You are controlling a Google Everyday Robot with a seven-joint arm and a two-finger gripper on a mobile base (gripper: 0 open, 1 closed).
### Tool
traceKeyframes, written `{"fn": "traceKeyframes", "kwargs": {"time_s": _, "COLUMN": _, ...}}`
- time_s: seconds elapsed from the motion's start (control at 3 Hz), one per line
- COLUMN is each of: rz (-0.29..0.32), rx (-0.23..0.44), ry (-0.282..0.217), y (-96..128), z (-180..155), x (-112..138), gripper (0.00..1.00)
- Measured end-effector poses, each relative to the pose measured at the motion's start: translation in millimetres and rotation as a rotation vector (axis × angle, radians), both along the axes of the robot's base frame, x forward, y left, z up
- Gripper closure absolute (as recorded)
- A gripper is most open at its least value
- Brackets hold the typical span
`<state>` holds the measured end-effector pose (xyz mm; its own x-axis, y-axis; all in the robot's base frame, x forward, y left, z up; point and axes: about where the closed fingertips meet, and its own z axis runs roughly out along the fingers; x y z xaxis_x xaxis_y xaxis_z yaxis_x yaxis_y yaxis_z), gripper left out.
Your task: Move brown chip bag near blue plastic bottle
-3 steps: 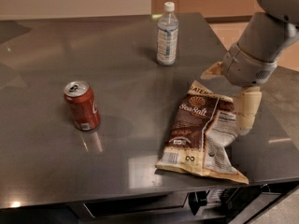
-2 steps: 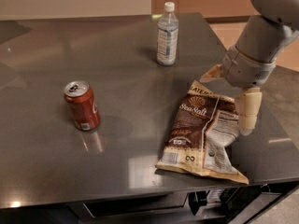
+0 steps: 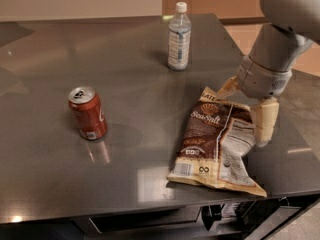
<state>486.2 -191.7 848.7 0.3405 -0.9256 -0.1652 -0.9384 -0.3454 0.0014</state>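
1. Gripper [image 3: 241, 119] is hanging low over the right part of the table [image 3: 125, 69], at the upper right corner of the brown chip bag [image 3: 210, 144]. Its two cream fingers [image 3: 265, 121] are standing wide apart, clamping nothing. One is reaching toward the bag's top edge and the other is pointing down along its right edge. Whether either is touching the bag is unclear.
2. One brown chip bag is lying flat and crinkled near the table's front right edge, with its "Sea Salt" side facing up and its bottom corner reaching the edge.
3. One blue plastic bottle [image 3: 179, 36] is standing upright with its white cap on, farther back on the table and well apart from the bag.
4. One red soda can [image 3: 88, 113] is standing upright on the left, well apart from both.
5. One arm [image 3: 280, 39] is coming in from the upper right, and the picture's top and right borders are cutting it off.
6. The right finger is covering part of the bag's right edge. The bottle's label text and the dark shapes below the table are too unclear to make out.
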Motion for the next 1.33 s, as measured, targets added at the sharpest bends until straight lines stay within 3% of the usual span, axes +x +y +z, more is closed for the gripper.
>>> {"fn": "traceKeyframes", "kwargs": {"time_s": 1.0, "rz": -0.12, "rx": -0.011, "ry": -0.068, "y": -7.6, "z": 25.1, "x": 17.7, "gripper": 0.88}}
{"fn": "traceKeyframes", "kwargs": {"time_s": 1.33, "rz": -0.18, "rx": 0.005, "ry": -0.076, "y": -6.1, "z": 34.6, "x": 32.0, "gripper": 1.0}}
